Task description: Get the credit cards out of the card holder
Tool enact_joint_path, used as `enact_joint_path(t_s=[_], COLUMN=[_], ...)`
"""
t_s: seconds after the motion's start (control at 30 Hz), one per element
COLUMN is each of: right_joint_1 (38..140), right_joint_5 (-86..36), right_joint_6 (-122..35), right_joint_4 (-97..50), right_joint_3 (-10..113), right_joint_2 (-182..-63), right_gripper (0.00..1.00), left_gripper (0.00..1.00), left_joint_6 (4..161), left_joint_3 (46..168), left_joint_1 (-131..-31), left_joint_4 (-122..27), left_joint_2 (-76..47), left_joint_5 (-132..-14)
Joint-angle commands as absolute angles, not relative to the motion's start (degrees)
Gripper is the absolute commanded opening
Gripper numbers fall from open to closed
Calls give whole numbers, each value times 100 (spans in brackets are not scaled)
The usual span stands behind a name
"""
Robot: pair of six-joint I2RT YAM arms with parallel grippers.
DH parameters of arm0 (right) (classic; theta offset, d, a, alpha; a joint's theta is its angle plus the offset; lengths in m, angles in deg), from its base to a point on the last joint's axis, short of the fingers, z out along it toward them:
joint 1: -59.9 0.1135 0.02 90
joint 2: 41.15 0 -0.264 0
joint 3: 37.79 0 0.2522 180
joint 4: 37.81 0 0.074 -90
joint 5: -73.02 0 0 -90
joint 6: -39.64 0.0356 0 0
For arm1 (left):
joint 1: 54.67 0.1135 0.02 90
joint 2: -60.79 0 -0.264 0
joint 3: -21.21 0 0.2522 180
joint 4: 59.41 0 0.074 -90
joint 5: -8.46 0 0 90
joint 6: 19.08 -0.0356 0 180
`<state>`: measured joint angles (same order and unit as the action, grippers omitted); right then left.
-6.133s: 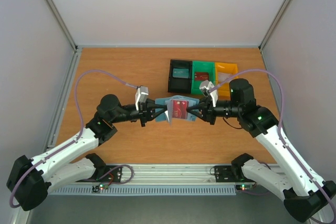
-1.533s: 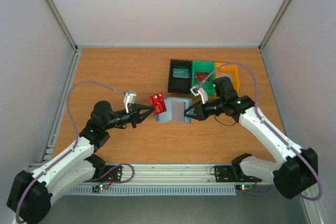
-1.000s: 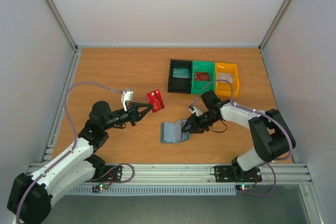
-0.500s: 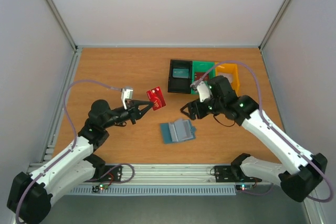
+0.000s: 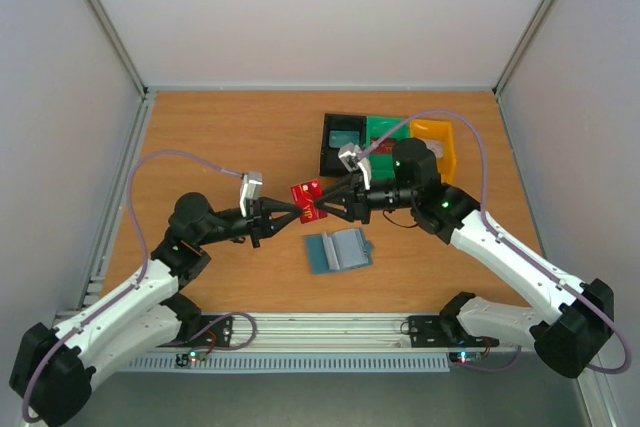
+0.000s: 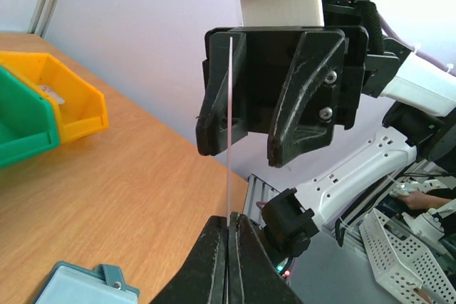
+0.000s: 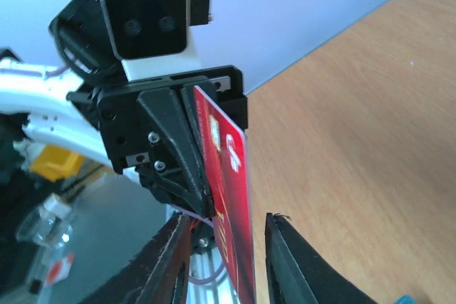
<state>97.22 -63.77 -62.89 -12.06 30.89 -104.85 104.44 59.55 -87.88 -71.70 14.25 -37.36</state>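
Observation:
A red credit card (image 5: 304, 193) hangs above the table with my left gripper (image 5: 297, 210) shut on its near edge. In the left wrist view the credit card (image 6: 229, 126) shows edge-on, rising from the left gripper (image 6: 229, 221). My right gripper (image 5: 324, 205) faces it from the right, open. In the right wrist view the credit card (image 7: 229, 176) stands between the right gripper's (image 7: 226, 222) two fingers, with a gap on each side. The blue-grey card holder (image 5: 338, 249) lies open on the table below, free of both grippers.
Black bin (image 5: 340, 137), green bin (image 5: 382, 128) and yellow bin (image 5: 436, 135) stand in a row at the back right, behind the right arm. The green bin (image 6: 20, 127) and yellow bin (image 6: 65, 97) also show in the left wrist view.
The right gripper let go of the card holder, which now lies on the table, and swung left to straddle the red card. The left gripper shifted the card slightly right and down.

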Motion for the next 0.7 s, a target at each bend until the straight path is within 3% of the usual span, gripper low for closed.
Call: enact_joint_path(t_s=[0.0,0.1,0.3,0.33,0.37,0.4,0.47,0.53,0.67], right_joint_1=[9811,9804,9805,9798,9804,9814,9962,10511,11353], right_joint_5=[-6946,-7042,-6953,-6818,-6611,-6211,-5276,-4372,-3575], right_joint_6=[-6187,-6209,-6853,-7171,-7482,-7888,-8415,-8819,-9116], right_joint_4=[-1654,-1628,-628,-130,395,1226,2422,3302,3764], right_joint_3=[3184,3146,3376,3490,3678,3829,4159,4381,4687], right_joint_2=[-10561,-10558,-10483,-10471,-10474,-10522,-10706,-10943,-11312], right_gripper=[19,2,1,1,1,1,1,1,1], left_gripper=[0,0,3,20,47,60,64,62,61], left_joint_6=[10215,10164,10049,9963,9827,9540,9047,8323,6777], left_joint_3=[6105,6115,6099,6078,6045,6004,5934,5911,5989], left_joint_1=[-8862,-8889,-8921,-8921,-8921,-8909,-8903,-8903,-8924], left_joint_4=[-7652,-7642,-7421,-7266,-7107,-6964,-6670,-6276,-5292], left_joint_2=[1373,1368,1369,1401,1449,1505,1583,1601,1524], left_joint_5=[-3594,-3570,-3603,-3605,-3554,-3455,-3223,-2964,-2736])
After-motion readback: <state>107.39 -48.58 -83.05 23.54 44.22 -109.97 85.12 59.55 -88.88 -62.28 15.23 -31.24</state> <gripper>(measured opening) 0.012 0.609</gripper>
